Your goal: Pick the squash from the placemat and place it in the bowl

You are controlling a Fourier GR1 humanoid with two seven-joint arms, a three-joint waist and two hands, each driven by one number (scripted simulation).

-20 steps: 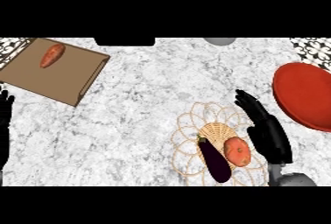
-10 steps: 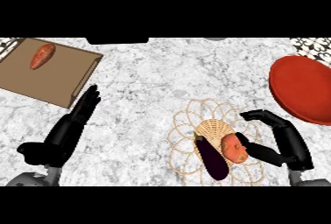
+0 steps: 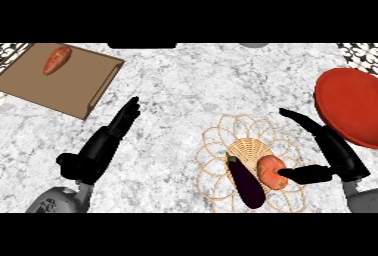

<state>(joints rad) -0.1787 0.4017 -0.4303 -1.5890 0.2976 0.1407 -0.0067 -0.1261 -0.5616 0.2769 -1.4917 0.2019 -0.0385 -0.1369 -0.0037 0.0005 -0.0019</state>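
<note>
Head view | right hand (image 3: 332, 155) spread wide, thumb beside squash (image 3: 272, 171) on placemat (image 3: 221, 145) | left hand (image 3: 103, 145) flat, fingers straight | bowl (image 3: 347, 107) right of placemat

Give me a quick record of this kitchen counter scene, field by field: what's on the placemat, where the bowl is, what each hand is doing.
placemat: woven round mat, lower right of centre on the marble counter
on placemat: orange squash with a dark eggplant to its left
bowl: red bowl at right edge, nothing seen in it
right hand: right hand open beside the squash, thumb at the squash, fingers pointing up and left
left hand: left hand open, fingers straight, holding nothing
elsewhere: brown cutting board at upper left with a sweet potato on it
</note>
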